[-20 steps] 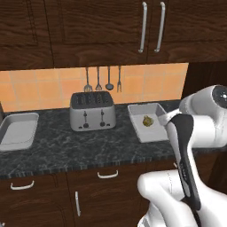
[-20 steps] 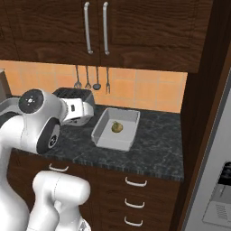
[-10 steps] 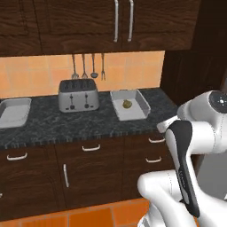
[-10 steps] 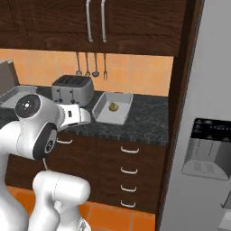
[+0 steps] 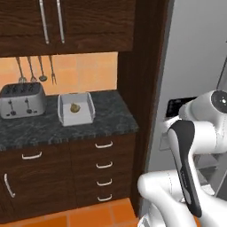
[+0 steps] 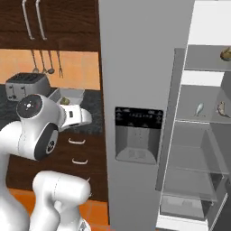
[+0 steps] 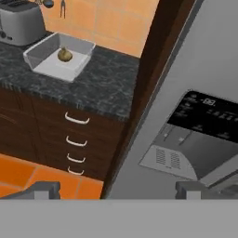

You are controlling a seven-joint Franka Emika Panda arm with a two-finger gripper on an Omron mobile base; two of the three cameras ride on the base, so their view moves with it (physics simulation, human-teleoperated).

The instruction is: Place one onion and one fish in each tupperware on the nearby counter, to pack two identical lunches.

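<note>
The white tupperware is sitting on the counter, just right of the silver toaster, and it is holding one brown onion and, as far as I can tell, no fish. A second container is not showing here. Judging by this, one onion is packed and the robot is turning toward the refrigerator to fetch the next item. The gripper is empty, its two dark tips standing spread wide at the bottom of the hand view, pointing at the dispenser panel well right of the toaster.

The refrigerator's far door is standing open, and on a middle shelf a small pale silvery fish is lying, with a brownish, long and curved thing just beside it and a brownish rounded one on the shelf above; the rounded one could be an onion, but I cannot tell. The next move likely calls for reaching past the closed door onto that shelf.

The counter is dark marbled stone over brown wooden drawers with curved silver handles. The tupperware is a shallow rectangular tub with sloped walls; the refrigerator front is flat matte grey.
</note>
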